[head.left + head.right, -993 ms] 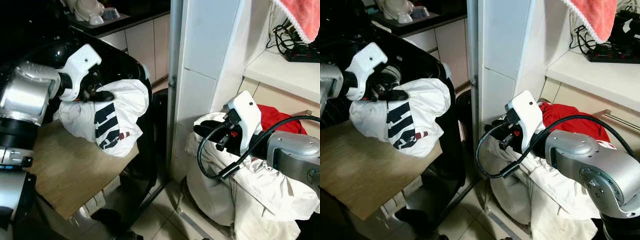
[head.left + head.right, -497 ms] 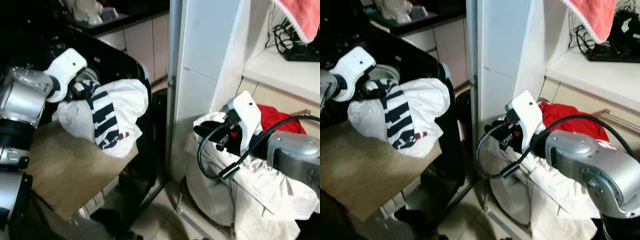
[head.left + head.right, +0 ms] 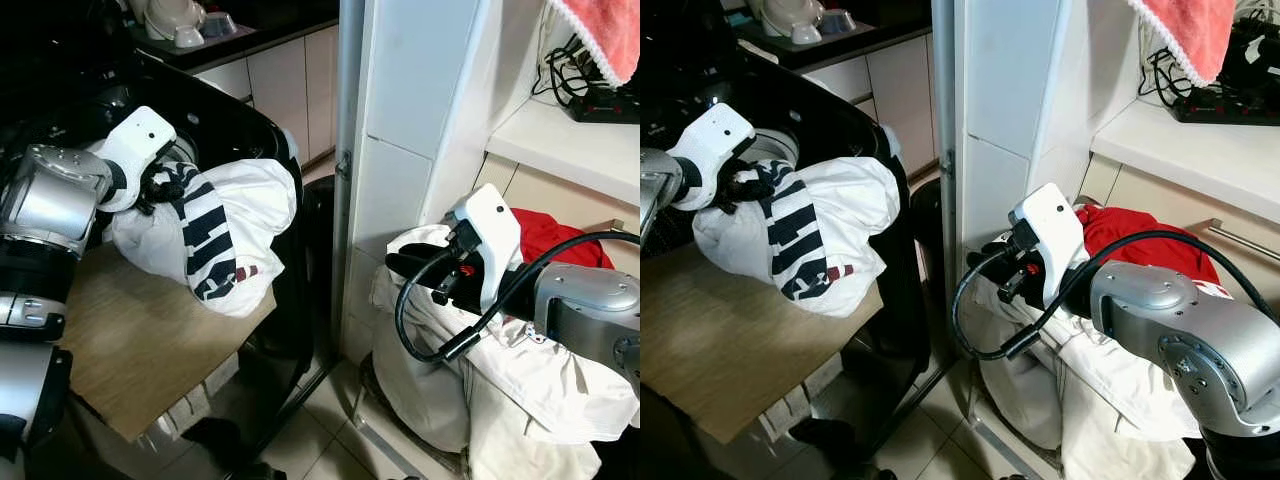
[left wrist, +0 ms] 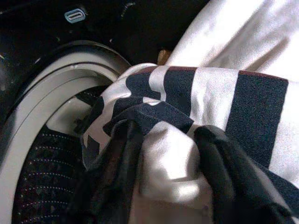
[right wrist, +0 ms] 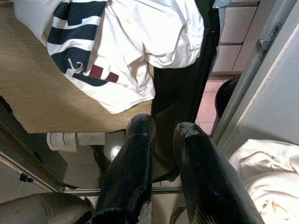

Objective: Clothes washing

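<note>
We see the left tool [image 3: 172, 185] up at the mouth of the black washing machine [image 3: 240, 120], its two black fingers [image 4: 219, 158] clenched on a fold of the white garment with dark stripes [image 3: 215, 235]. In the left wrist view the cloth bunches between those fingers, and behind it we make out the pale ring of the drum opening [image 4: 56, 98] with the perforated drum wall inside. The rest of the garment hangs out of the opening and drapes down over the machine's front edge onto the wooden board [image 3: 130, 340] that lies below it; a small red mark shows near its lower hem.

The right tool [image 3: 990, 260] hangs in the air beside the white tiled pillar [image 3: 410, 130], above a heap of white laundry [image 3: 520, 390] in the basket at the right. Its fingers [image 5: 135, 158] lie close together with just a narrow slit between them and nothing is caught there; in the right wrist view they point toward the striped garment and the board. A red garment [image 3: 555, 235] lies on the heap behind the right arm. Higher up, a pink towel [image 3: 605, 30] hangs over a pale worktop [image 3: 560, 145] that carries black cables. Cups stand on the dark worktop [image 3: 220, 40] behind the machine.
</note>
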### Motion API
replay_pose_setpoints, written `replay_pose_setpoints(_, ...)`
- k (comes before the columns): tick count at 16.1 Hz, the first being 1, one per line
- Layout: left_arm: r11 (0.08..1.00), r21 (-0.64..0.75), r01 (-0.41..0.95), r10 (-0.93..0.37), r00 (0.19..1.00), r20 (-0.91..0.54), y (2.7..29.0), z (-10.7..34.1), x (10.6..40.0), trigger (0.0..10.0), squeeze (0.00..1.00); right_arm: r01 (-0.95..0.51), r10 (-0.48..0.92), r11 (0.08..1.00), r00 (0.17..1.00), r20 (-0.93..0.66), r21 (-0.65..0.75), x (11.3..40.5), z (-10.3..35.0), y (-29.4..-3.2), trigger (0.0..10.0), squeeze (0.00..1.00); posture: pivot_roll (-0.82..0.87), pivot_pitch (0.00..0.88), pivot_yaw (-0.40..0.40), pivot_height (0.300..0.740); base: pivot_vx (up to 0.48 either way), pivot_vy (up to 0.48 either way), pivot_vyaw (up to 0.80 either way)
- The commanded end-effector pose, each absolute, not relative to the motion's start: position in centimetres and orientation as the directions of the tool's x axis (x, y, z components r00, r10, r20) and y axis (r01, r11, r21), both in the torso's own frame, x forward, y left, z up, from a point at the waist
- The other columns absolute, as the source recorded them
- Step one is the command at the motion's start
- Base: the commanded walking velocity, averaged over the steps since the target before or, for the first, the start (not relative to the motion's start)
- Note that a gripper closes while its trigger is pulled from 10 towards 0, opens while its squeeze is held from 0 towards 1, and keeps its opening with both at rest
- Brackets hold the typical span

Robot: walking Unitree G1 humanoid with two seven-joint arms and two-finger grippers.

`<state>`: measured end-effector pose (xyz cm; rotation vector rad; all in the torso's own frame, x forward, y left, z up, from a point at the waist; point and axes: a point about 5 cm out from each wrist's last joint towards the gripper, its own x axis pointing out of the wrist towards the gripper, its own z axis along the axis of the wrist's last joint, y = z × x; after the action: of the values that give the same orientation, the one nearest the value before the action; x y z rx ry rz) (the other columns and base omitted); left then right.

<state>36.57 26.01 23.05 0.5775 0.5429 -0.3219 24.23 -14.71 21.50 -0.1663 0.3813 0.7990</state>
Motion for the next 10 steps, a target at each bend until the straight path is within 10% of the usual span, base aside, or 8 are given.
replay_pose_setpoints(1, 0.811, 0.423, 0.404, -0.125, 0.826, -0.55, 26.5, 23.3, 36.6, 0.0, 0.0, -0.729, 0.669, 0.684, 0.635, -0.387, -0.015, 24.2, 22.0, -14.8, 10.0, 0.0, -0.07, 0.0, 0.063, 0.74, 0.0, 0.0, 0.0)
replay_pose_setpoints(10, 0.832, 0.459, 0.313, -0.053, 0.868, -0.494, 27.7, 23.5, 36.9, 0.0, 0.0, -0.731, 0.669, 0.682, 0.634, -0.388, -0.018, 24.2, 22.0, -14.8, 10.0, 0.0, -0.07, 0.0, 0.061, 0.74, 0.0, 0.0, 0.0)
